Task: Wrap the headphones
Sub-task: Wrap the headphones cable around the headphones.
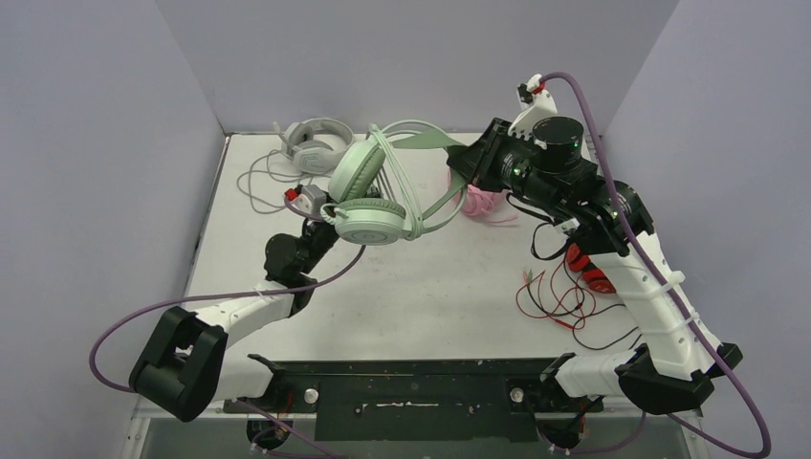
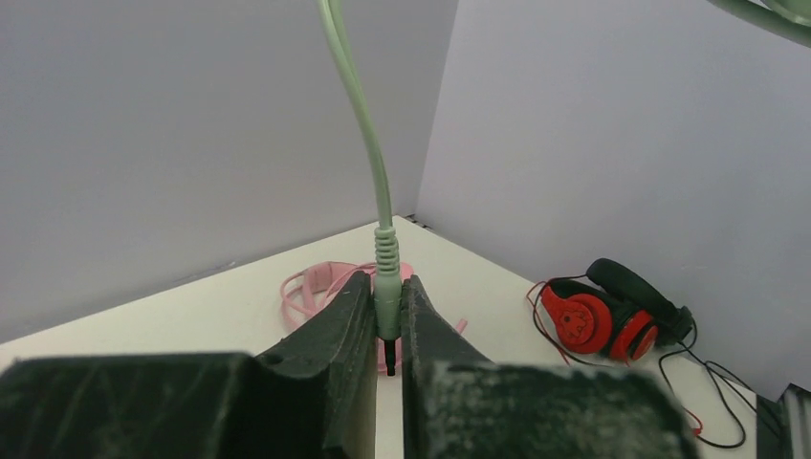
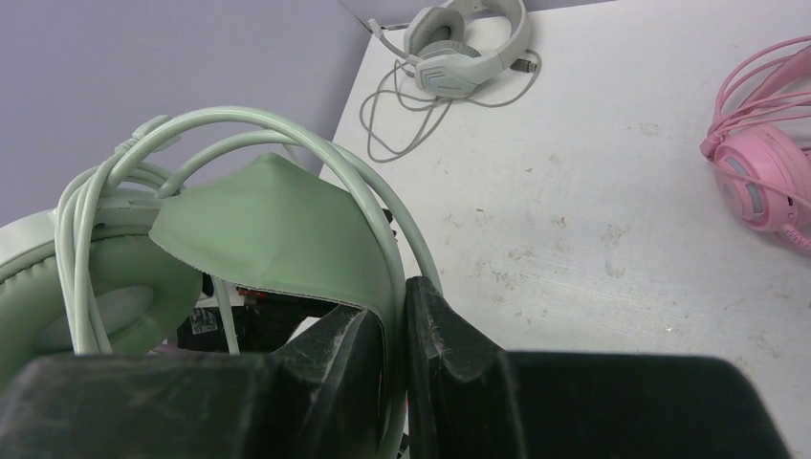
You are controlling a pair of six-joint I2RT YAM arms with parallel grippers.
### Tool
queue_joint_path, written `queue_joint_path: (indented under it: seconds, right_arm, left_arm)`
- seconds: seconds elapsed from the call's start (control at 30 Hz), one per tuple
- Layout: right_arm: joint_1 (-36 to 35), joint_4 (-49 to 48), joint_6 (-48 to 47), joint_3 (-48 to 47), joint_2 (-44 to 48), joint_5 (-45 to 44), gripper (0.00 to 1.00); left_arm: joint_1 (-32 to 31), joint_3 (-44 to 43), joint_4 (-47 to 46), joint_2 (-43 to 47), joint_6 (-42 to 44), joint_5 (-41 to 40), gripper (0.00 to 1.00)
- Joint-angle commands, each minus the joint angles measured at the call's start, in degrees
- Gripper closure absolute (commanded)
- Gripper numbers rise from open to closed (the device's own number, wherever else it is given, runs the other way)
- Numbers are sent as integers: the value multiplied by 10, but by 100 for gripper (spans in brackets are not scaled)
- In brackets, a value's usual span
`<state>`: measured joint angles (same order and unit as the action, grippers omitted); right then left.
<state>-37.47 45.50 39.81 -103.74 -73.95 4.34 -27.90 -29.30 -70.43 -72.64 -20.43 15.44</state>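
- Left wrist view: the left gripper (image 2: 387, 330) has its two dark fingers (image 2: 335, 330) pressed together on the plug (image 2: 386, 287) at the end of the mint green cable (image 2: 368, 143). The black jack tip shows just below the pinch, and the cable rises straight up out of the top of the picture. Behind the fingers the pink headset (image 2: 320, 285) lies on the white table (image 2: 172, 320), near the far corner of the walls. To the right, well apart, a red-and-black headset (image 2: 612, 316) lies on the table with its thin dark cord beside it.
- Right wrist view: the right gripper (image 3: 394, 335) is closed, its fingers pinching the pale green hoop of the mint green headset (image 3: 277, 229), just beside the soft headband strap. Loops of the cable run over the ear cup at the left edge. A grey-white headset (image 3: 469, 43) lies at the far corner of the table, with its cable loose in front of it.
- Top external view: the mint green headset hangs above the middle of the table between the two arms, clear of the surface. The left arm reaches in beneath its cups; the right arm grips the headband from the right. The pink headset is partly hidden behind the right gripper.
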Motion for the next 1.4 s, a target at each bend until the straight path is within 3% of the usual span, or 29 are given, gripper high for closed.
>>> queue_joint_path:
  seconds: [0.0, 0.23, 0.43, 0.67, 1.03, 1.37]
  right_arm:
    - [8, -73, 38, -22, 16, 5, 100]
    - [17, -106, 84, 3, 18, -40, 100]
    - [19, -208, 184, 107, 44, -118, 100]
    - [19, -261, 277, 212, 60, -238, 100]
    - [20, -288, 270, 305, 10, -345, 100]
    - [25, -322, 266, 374, -84, -359, 100]
  left_arm:
    - [4, -24, -33, -11, -8, 21, 100]
    - [3, -24, -47, -31, -38, 39, 100]
    - [-21, -17, -122, -68, -109, 39, 100]
    - [-77, -24, -101, -73, -111, 2, 100]
    - [-97, -13, -57, -88, -141, -34, 100]
    - [-97, 18, -13, -129, -186, -53, 100]
